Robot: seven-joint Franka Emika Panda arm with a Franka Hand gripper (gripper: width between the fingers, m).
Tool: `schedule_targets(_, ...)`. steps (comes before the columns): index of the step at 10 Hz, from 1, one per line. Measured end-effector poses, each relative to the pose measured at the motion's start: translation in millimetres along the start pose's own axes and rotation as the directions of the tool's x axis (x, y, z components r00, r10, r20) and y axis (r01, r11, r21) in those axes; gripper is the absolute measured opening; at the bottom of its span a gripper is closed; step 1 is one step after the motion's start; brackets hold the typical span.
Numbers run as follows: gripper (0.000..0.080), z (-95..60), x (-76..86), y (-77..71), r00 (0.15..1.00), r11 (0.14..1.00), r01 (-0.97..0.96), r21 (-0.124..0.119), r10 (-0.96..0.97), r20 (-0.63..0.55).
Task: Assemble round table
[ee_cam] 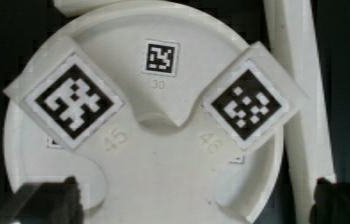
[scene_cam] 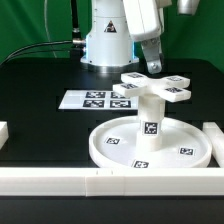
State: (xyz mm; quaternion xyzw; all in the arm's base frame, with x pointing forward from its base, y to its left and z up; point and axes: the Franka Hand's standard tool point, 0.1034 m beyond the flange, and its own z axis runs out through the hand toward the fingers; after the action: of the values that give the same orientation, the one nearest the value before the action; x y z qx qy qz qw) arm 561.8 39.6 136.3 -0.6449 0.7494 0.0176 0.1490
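1. In the exterior view the tool (scene_cam: 150,66) hung at 12 o'clock from the cross-shaped piece (scene_cam: 155,88), just above it. No contact could be made out.
2. The tool's jaws stood wide apart and held nothing. In the wrist view the two dark fingertips (ee_cam: 44,202) sat far apart at the frame's edge, and only white plastic showed between them.
3. The round disc (scene_cam: 100,150) lay flat on the black counter (scene_cam: 40,120), rim up, with small square tags on its floor.
4. The cylinder (scene_cam: 148,125) stood upright in the middle of the disc and showed one tag on its side.
5. The cross-shaped piece sat level on top of the cylinder, its arms spread out and tags on their top faces.
6. The wrist view looked down on the cross-shaped piece (ee_cam: 154,110), where two big tags showed as diamonds. The disc (ee_cam: 83,40) showed underneath. It was not clear which part carried a smaller tag seen there.
7. The marker board (scene_cam: 92,100) lay flat on the counter at 10 o'clock from the disc, near it but apart.
8. White rails (scene_cam: 100,180) ran along the counter at 6 o'clock from the disc, just beside its rim. Another lay at 3 o'clock and a short bit at 9 o'clock.
9. The arm base (scene_cam: 105,40) stood at 12 o'clock from the marker board.
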Motion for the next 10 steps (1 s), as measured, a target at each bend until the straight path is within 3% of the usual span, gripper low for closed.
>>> schedule_targets(2,0.0649,1.3,-0.5,0.8,0.993,0.993,0.120,-0.011,-0.120,-0.005)
schedule_targets(5,0.0649,-1.6,-13.8,-4.7,0.831,0.828,0.555,-0.076,-0.555,0.015)
schedule_targets(10,0.0649,-1.4,-18.3,-7.1,0.563,0.559,0.826,-0.068,-0.825,0.059)
